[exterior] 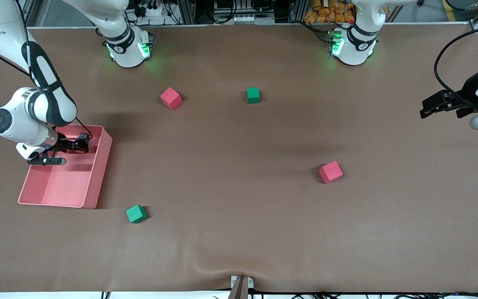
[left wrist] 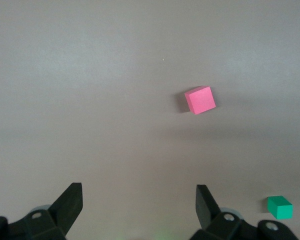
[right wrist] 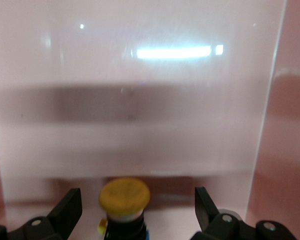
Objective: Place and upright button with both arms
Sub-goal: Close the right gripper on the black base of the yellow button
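The button (right wrist: 124, 200), a round orange cap on a black body, is in the pink bin (exterior: 98, 174) at the right arm's end of the table. My right gripper (right wrist: 138, 202) is down in the bin and open. The button is between its fingers (right wrist: 70, 207) with gaps on both sides, closer to one finger. In the front view the right gripper (exterior: 79, 145) is at the bin's end that is farther from the camera. My left gripper (exterior: 428, 109) is open and empty, above the table at the left arm's end, and it also shows in the left wrist view (left wrist: 139, 200).
Two red cubes (exterior: 171, 98) (exterior: 330, 172) and two green cubes (exterior: 253, 95) (exterior: 136, 214) lie spread over the brown table. The left wrist view shows a red cube (left wrist: 200, 100) and a green cube (left wrist: 280, 207). The bin's walls (right wrist: 267, 115) rise around the right gripper.
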